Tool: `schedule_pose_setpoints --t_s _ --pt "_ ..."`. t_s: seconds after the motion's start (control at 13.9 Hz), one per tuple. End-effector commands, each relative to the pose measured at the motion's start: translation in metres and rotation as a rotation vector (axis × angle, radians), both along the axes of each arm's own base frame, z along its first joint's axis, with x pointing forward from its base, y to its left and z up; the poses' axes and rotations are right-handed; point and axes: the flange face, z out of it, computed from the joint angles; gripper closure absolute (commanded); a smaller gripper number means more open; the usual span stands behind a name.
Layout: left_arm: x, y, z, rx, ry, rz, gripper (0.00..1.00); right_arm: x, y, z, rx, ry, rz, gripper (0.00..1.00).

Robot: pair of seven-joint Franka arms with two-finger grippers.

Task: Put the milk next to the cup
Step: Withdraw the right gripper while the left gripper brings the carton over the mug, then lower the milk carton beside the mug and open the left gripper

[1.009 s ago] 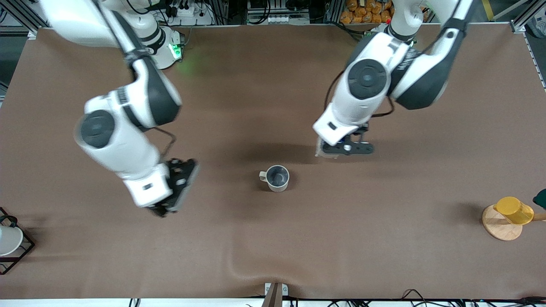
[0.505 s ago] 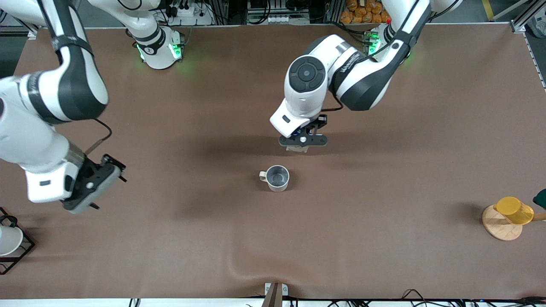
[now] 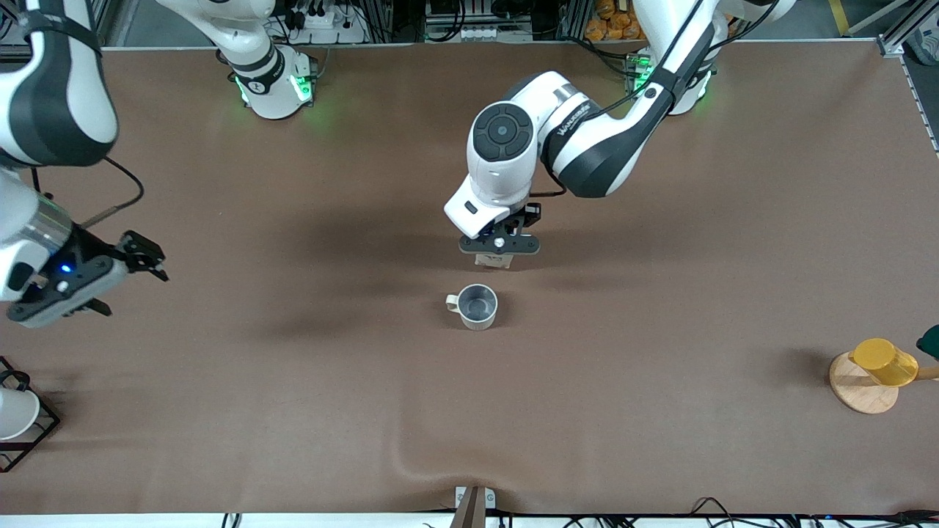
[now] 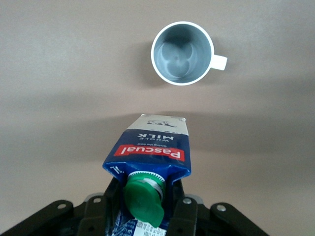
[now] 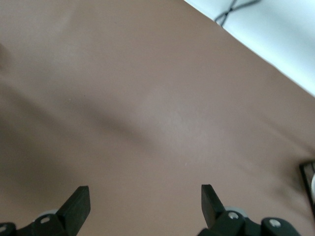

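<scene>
My left gripper (image 3: 499, 248) is shut on the milk (image 3: 493, 260), a dark blue carton with a green cap. It holds the milk by its top over the table, just beside the cup (image 3: 475, 306) and apart from it. In the left wrist view the milk (image 4: 152, 150) hangs between my fingers, with its red label band toward the cup (image 4: 182, 52). The cup is a cream mug with a grey inside, standing upright, its handle toward the right arm's end. My right gripper (image 3: 128, 290) is open and empty over the table at the right arm's end. It shows open in the right wrist view (image 5: 143, 204).
A yellow cup (image 3: 884, 361) on a round wooden base stands near the left arm's end. A white cup in a black wire rack (image 3: 18, 418) stands at the right arm's end. The brown table cover has a wrinkle (image 3: 411, 462) near the front edge.
My left gripper has carried the milk toward the right arm's end, to beside the cup. My right arm has swung away from the middle to its own end of the table.
</scene>
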Motion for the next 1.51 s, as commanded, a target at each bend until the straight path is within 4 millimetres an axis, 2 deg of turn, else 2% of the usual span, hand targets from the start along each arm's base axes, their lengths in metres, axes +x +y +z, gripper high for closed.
schedule_pose_setpoints --t_s 0.0,0.22,0.43,0.58,0.79,1.01,1.15,1.44 --pt "0.01 -0.013 -0.009 -0.007 -0.028 0.014 0.56 -0.042 0.011 0.023 0.017 0.048 -0.16 0.0" --pt "0.012 -0.018 -0.023 0.012 -0.061 0.015 0.56 -0.061 0.022 0.041 0.017 0.095 -0.309 0.0" --pt "0.013 -0.019 -0.03 0.043 -0.088 0.016 0.56 -0.067 0.034 0.05 0.018 0.126 -0.419 0.0" --pt "0.014 -0.02 -0.037 0.043 -0.086 0.018 0.56 -0.074 0.038 0.072 0.018 0.164 -0.551 0.0" --pt "0.016 -0.023 -0.041 0.029 -0.095 0.02 0.56 -0.078 0.035 0.089 0.028 0.176 -0.669 0.0" --pt "0.016 -0.027 -0.045 0.022 -0.101 0.035 0.56 -0.079 0.021 0.104 0.043 0.176 -0.754 0.0" --pt "0.018 -0.027 -0.045 0.018 -0.105 0.04 0.56 -0.082 0.017 0.107 0.036 0.192 -0.772 0.0" --pt "0.016 -0.032 -0.051 0.011 -0.109 0.057 0.56 -0.084 0.021 0.112 0.036 0.187 -0.765 0.0"
